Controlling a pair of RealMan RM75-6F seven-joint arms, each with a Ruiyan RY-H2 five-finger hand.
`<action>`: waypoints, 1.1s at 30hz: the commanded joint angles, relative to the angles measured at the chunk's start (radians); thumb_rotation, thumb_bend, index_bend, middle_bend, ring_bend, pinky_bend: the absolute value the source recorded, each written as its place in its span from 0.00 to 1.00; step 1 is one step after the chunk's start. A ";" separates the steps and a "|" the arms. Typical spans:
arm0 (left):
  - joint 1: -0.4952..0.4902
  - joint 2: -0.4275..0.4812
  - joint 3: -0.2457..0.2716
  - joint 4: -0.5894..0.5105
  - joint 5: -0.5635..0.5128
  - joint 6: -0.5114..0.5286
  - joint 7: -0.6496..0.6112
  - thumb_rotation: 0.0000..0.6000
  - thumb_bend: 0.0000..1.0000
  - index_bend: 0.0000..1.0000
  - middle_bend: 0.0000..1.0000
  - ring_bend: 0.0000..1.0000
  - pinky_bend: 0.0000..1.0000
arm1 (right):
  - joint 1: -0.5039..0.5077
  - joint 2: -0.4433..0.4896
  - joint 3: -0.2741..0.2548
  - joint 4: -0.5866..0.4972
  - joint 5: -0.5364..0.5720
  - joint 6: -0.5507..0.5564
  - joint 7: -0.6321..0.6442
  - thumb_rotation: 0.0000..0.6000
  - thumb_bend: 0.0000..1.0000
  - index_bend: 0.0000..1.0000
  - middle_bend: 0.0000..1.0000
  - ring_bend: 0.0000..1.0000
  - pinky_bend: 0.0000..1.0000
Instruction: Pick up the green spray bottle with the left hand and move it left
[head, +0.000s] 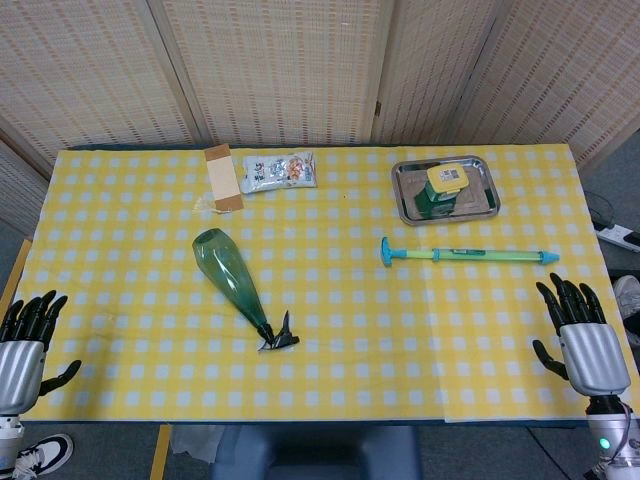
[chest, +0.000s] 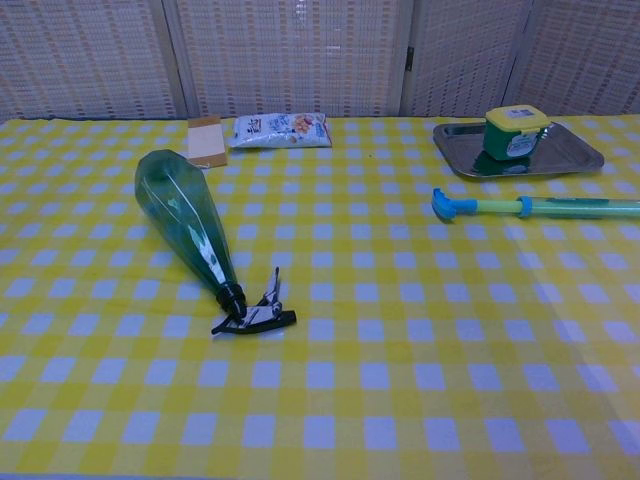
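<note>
Green spray bottle (head: 231, 276) flat on table, nozzle twd robot, base away-left; left hand (head: 24, 335), right hand (head: 585, 340) spread, holding nothing.

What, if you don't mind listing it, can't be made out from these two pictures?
- Both hands: absent from the chest view; only the head view shows the left hand and right hand, at the table's near corners.
- Long toy's far end: cut off by the chest view's right edge.
- Snack packet print: too small to read in either view.
- Green spray bottle's contents: unclear through the tinted body.
- Green tub label on the tray: too small.
</note>
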 joint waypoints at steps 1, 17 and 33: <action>0.000 0.000 0.000 0.001 0.002 -0.001 -0.004 1.00 0.24 0.05 0.08 0.09 0.00 | 0.001 -0.001 0.000 0.000 0.001 -0.003 -0.001 1.00 0.35 0.00 0.00 0.00 0.00; -0.066 -0.131 0.001 0.122 0.254 0.102 0.013 1.00 0.24 0.11 0.09 0.89 0.83 | -0.034 0.016 -0.014 -0.015 -0.047 0.069 0.015 1.00 0.35 0.00 0.00 0.00 0.00; -0.314 -0.339 -0.031 0.330 0.427 -0.035 0.083 1.00 0.24 0.35 0.41 1.00 1.00 | -0.040 0.040 -0.002 -0.018 -0.042 0.081 0.056 1.00 0.35 0.00 0.00 0.00 0.00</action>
